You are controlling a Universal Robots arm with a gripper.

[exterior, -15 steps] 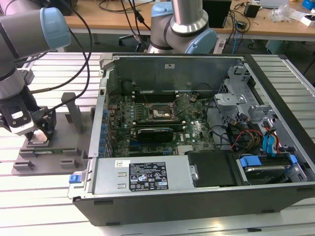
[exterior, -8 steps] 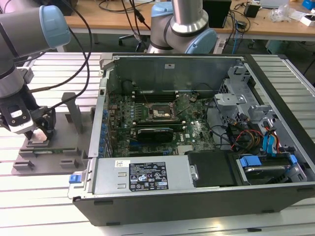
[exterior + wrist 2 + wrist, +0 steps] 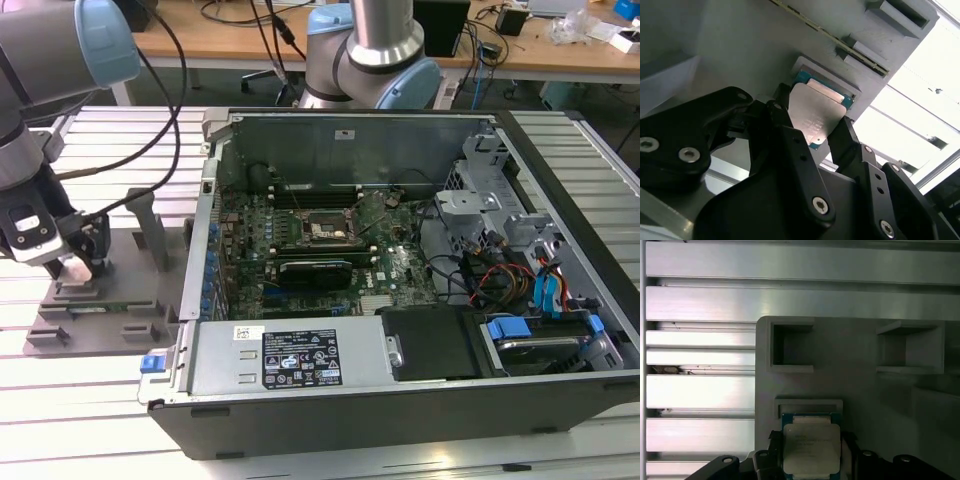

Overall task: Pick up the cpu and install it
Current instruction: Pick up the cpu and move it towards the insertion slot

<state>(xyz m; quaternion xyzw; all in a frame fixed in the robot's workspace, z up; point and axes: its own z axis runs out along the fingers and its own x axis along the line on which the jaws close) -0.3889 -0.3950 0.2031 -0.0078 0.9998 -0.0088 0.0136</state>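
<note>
black fingers point(image 3: 790, 142) of the one gripper point(image 3: 812, 125), two in number, stand against two opposite edges of the cpu point(image 3: 816, 111). the gap between them is narrowed to just the width of the chip, so the gripper has hold of it by its sides. if the chip is already raised from its seat or rests in it, i cannot tell.

one cpu is here. it lies flat, the silver-grey metal top turned up toward the wrist, with a thin blue-green rim around. it is almost square, so a long axis hardly shows; in the first wrist view the side that runs along the fingers looks a little longer than the side across which the gripper point(image 3: 811, 440) holds the cpu point(image 3: 811, 449). its edges run parallel with the edges of a shallow square recess in one grey holder point(image 3: 855, 390), and the chip is at this recess. further on the holder are two open rectangular pockets point(image 3: 792, 347), side by side.

in the exterior view the gripper point(image 3: 78, 262) hangs low over the holder point(image 3: 100, 300), which sits on the slatted aluminium table point(image 3: 100, 400), near the table's edge at the exterior view's left. the grey and blue arm point(image 3: 40, 60) rises above it.

just beside the holder, toward the exterior view's right, lies one open computer case point(image 3: 350, 425). inside are one dark square socket frame point(image 3: 325, 232) and, close to it, one long black card point(image 3: 315, 270).
</note>
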